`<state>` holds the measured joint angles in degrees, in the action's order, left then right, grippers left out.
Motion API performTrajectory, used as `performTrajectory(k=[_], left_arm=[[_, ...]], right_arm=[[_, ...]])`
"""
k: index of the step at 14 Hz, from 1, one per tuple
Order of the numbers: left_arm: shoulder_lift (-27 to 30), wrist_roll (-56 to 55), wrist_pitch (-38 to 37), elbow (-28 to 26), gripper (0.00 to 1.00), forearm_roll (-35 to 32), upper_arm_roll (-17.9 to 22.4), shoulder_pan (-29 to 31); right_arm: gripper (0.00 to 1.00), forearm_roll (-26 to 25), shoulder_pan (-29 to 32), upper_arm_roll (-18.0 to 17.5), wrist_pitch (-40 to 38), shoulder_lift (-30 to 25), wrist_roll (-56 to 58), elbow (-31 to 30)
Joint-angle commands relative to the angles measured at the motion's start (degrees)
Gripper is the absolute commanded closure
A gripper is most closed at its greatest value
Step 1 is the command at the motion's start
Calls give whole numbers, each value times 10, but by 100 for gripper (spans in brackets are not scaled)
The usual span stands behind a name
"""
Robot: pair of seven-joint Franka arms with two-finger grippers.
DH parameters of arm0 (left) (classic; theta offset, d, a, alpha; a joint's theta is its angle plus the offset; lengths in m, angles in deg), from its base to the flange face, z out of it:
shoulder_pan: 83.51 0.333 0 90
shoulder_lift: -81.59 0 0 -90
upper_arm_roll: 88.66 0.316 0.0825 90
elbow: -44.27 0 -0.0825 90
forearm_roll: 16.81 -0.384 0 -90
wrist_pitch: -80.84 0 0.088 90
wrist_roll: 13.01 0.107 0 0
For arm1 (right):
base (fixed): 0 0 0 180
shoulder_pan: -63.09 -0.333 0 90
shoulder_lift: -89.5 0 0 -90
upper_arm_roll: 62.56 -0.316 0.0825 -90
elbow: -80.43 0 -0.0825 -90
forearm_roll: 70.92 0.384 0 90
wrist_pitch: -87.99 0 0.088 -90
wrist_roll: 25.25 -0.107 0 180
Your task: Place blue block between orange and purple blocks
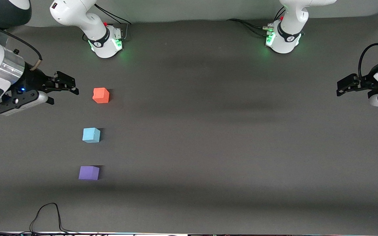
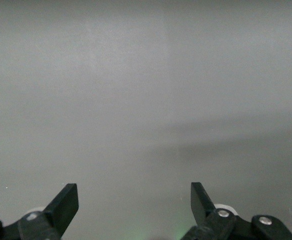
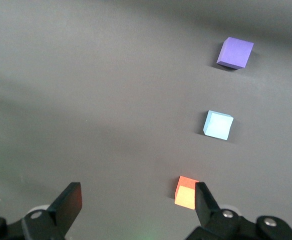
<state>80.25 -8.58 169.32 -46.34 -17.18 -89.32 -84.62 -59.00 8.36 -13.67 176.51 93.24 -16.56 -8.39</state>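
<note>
Blue block (image 1: 91, 135) sat between orange block (image 1: 101, 95) and purple block (image 1: 89, 172); right pincer (image 1: 65, 92) nearer, empty, agape. Left pincer (image 1: 343, 88) waited, agape.

Orange block (image 3: 187, 192) partly hidden by a right end effector (image 3: 135, 205) finger in its wrist view

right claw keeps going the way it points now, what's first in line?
Can't be told for sure: the open right claw is at the right arm's end of the table, but its exact height and slant are unclear, so whether the bare table top or a block comes first stays open.
</note>
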Motion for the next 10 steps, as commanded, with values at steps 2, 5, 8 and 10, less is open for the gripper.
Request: performTrajectory(k=[2,5,8,10], left_arm=[[12,-7,6,-12,0,-2,-2,1],[12,-7,6,-12,0,-2,-2,1],[13,-7,6,-12,0,-2,-2,1],[12,-7,6,-12,0,-2,-2,1]], right_arm=[[0,-31,103,-108,-18,-8,-7,3],[0,-69,221,-237,-11,-22,-10,-6],[0,-70,361,-372,16,-37,-10,-45],[0,-70,426,-417,32,-51,-10,-75]])
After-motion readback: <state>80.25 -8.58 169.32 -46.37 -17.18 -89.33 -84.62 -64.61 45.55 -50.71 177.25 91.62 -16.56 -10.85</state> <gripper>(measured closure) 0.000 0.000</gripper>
